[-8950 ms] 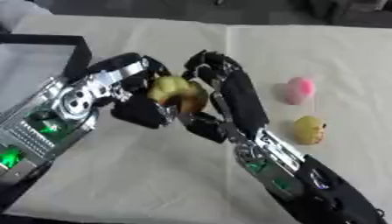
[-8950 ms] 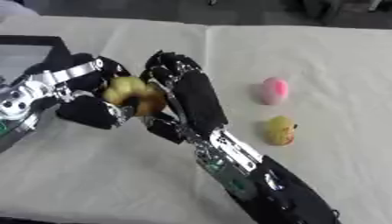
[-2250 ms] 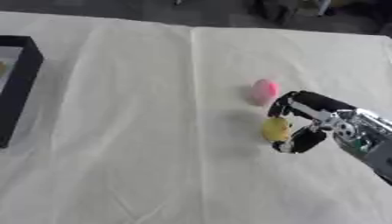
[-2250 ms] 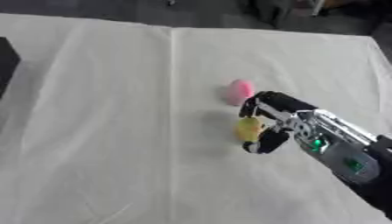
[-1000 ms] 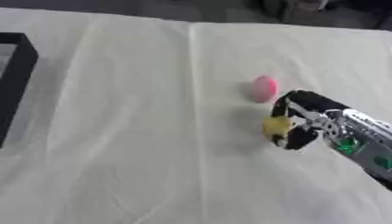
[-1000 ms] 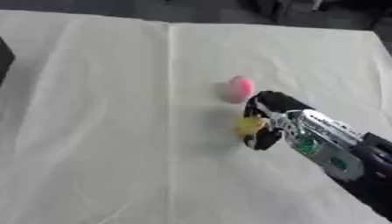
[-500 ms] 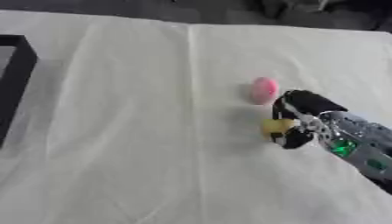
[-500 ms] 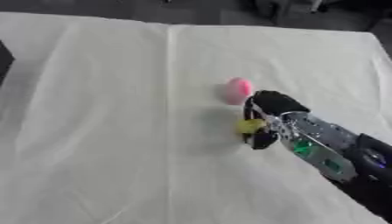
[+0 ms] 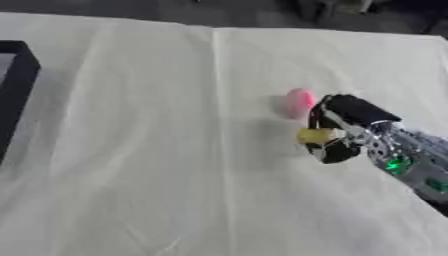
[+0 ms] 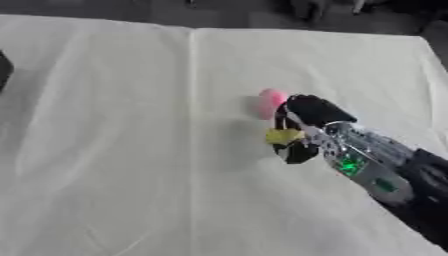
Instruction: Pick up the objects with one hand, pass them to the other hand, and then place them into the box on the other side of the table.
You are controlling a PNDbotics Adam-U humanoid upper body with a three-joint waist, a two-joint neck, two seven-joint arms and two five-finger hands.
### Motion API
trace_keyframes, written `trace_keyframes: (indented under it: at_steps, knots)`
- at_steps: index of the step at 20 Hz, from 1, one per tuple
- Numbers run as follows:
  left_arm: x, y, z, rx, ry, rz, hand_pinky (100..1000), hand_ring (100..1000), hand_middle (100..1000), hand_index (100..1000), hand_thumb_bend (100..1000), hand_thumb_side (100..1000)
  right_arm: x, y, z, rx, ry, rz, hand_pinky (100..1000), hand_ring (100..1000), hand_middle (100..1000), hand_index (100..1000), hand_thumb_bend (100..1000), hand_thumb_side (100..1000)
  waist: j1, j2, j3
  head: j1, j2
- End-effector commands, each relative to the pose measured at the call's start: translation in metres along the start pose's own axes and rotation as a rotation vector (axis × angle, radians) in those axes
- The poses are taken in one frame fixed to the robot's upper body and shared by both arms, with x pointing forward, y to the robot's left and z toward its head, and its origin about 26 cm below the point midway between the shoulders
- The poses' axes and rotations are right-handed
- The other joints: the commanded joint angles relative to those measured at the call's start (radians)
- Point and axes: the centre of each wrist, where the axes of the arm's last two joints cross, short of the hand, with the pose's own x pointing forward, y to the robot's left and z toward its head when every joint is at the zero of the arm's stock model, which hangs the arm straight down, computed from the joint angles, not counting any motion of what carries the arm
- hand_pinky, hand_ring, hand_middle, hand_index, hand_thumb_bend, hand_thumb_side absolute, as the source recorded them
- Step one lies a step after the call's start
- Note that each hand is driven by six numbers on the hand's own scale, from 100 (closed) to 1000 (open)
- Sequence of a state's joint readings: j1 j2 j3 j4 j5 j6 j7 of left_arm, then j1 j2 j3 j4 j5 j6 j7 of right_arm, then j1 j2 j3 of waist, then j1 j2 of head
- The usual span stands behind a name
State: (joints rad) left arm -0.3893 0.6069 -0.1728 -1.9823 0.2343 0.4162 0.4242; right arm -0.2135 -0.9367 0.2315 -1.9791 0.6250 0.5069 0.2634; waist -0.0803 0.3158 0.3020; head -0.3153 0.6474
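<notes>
Yellow object [image 9: 315,135] pinched between curled fingers [image 9: 350,111] and thumb of right hand [image 9: 343,131], over the white cloth [image 9: 149,150]. Pink object [image 9: 299,102] lies just beyond the fingertips, apart from them. Black box [image 9: 17,95] well off to the fingers' left.

A wide stretch of the bench [image 9: 157,150], covered by a pale creased cloth, lies open between the black box [image 9: 16,95] at the left edge and the right robot hand [image 9: 346,127] on the right side. The route across the middle toward the box is unobstructed. Around the right robot hand, room is tighter: a pink object [image 9: 298,102] sits just beside it on the far side, and a small yellow object [image 9: 315,135] is enclosed by its curled fingers. The box's dark wall stands raised at the left edge.
</notes>
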Motion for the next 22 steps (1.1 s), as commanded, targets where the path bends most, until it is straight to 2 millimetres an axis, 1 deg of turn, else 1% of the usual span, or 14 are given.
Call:
trace_keyframes:
  at_steps: [1, 3, 5, 6, 9, 13, 17, 21, 22]
  knots:
    - [0.008, 0.009, -0.001, 0.014, -0.031, -0.017, 914, 709, 708, 899, 368, 783, -0.001, -0.019, 0.001, -0.114, -0.037, -0.039, 598, 533, 411, 523, 200, 100, 0.009, -0.026, -0.002, 0.008, -0.006]
    - [0.008, 0.009, -0.001, 0.01, -0.03, -0.022, 914, 709, 707, 898, 366, 785, 0.002, -0.024, -0.001, -0.187, -0.071, -0.09, 615, 529, 408, 524, 198, 100, 0.012, -0.028, -0.003, 0.015, -0.005]
    - [0.009, 0.01, -0.002, 0.004, -0.03, -0.026, 914, 708, 706, 897, 365, 787, 0.006, -0.026, -0.004, -0.265, -0.104, -0.14, 612, 527, 409, 526, 175, 100, 0.015, -0.029, -0.005, 0.019, -0.003]
    - [0.01, 0.009, -0.002, -0.003, -0.03, -0.027, 913, 708, 707, 897, 363, 788, 0.009, -0.027, -0.005, -0.309, -0.124, -0.165, 603, 527, 407, 527, 181, 100, 0.017, -0.029, -0.006, 0.02, -0.003]
    - [0.014, 0.008, -0.004, -0.049, -0.025, -0.032, 914, 712, 717, 900, 362, 792, 0.021, -0.027, -0.009, -0.426, -0.198, -0.215, 585, 524, 406, 528, 173, 100, 0.022, -0.031, -0.006, 0.024, 0.0]
    - [0.026, 0.007, -0.009, -0.151, -0.04, -0.08, 913, 730, 763, 914, 366, 807, 0.042, -0.023, -0.014, -0.564, -0.288, -0.247, 568, 523, 409, 529, 157, 100, 0.032, -0.036, -0.005, 0.027, 0.002]
    - [0.041, 0.006, -0.015, -0.28, -0.048, -0.139, 910, 734, 769, 915, 367, 807, 0.063, -0.017, -0.017, -0.645, -0.34, -0.283, 565, 522, 409, 530, 150, 100, 0.042, -0.04, -0.003, 0.032, 0.002]
    - [0.053, 0.004, -0.019, -0.365, -0.064, -0.182, 908, 735, 764, 911, 368, 805, 0.083, -0.017, -0.019, -0.702, -0.386, -0.329, 559, 521, 410, 531, 136, 100, 0.049, -0.043, -0.003, 0.041, -0.001]
    - [0.055, 0.004, -0.019, -0.374, -0.066, -0.187, 906, 735, 761, 909, 368, 804, 0.086, -0.016, -0.019, -0.713, -0.391, -0.335, 548, 516, 409, 530, 113, 100, 0.05, -0.043, -0.002, 0.042, -0.001]
